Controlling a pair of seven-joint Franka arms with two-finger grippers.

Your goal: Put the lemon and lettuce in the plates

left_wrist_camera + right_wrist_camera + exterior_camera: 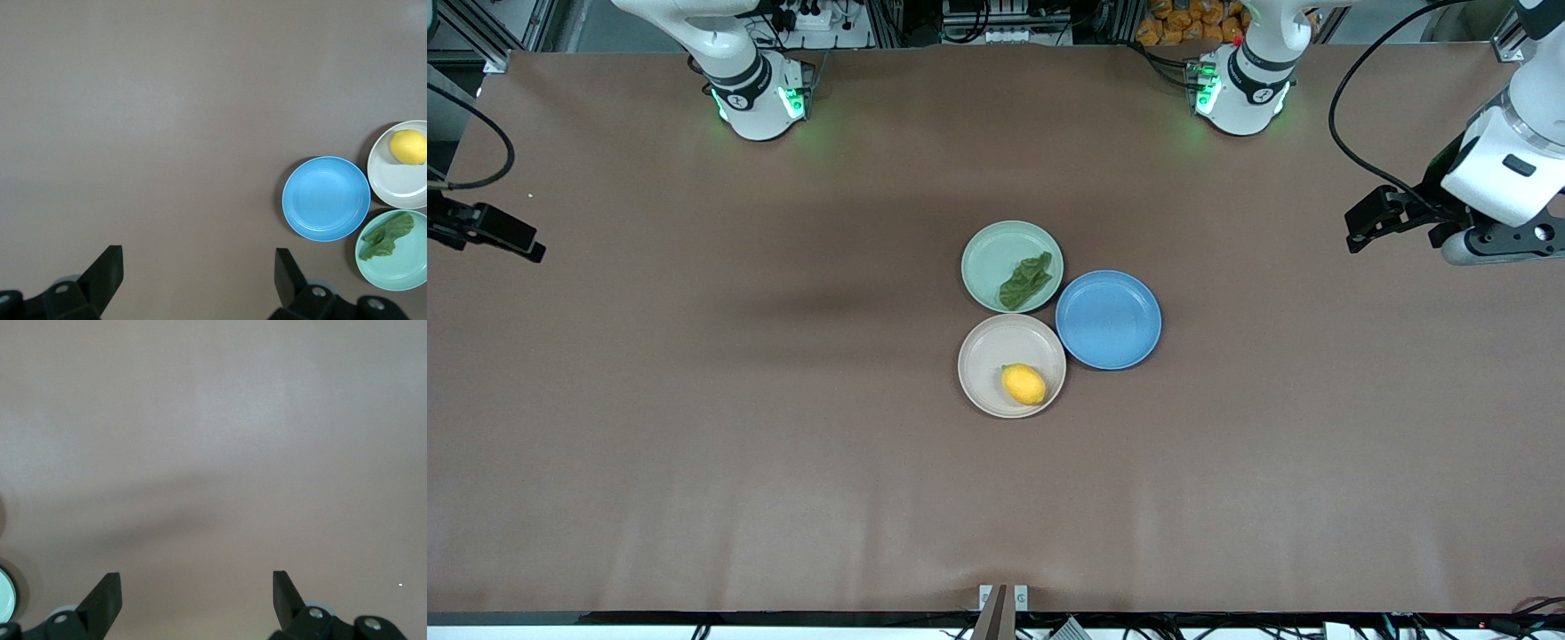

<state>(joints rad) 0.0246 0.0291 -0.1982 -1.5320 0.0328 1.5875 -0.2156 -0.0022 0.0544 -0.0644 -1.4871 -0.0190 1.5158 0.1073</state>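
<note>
The yellow lemon [1024,384] lies in the beige plate [996,347], the plate nearest the front camera. The dark-green lettuce [1026,280] lies in the mint plate [987,253], farther from the camera. My left gripper [1359,233] is open and empty over bare table at the left arm's end. Its wrist view [199,257] shows the lemon [408,147], the lettuce [387,235], the beige plate [400,183] and the mint plate [407,267]. My right gripper [534,252] is open and empty [197,579] over bare table at the right arm's end.
An empty blue plate [1108,320] touches both other plates on the side toward the left arm's end; it also shows in the left wrist view [325,198]. A sliver of the mint plate [5,600] shows in the right wrist view. Brown cloth covers the table.
</note>
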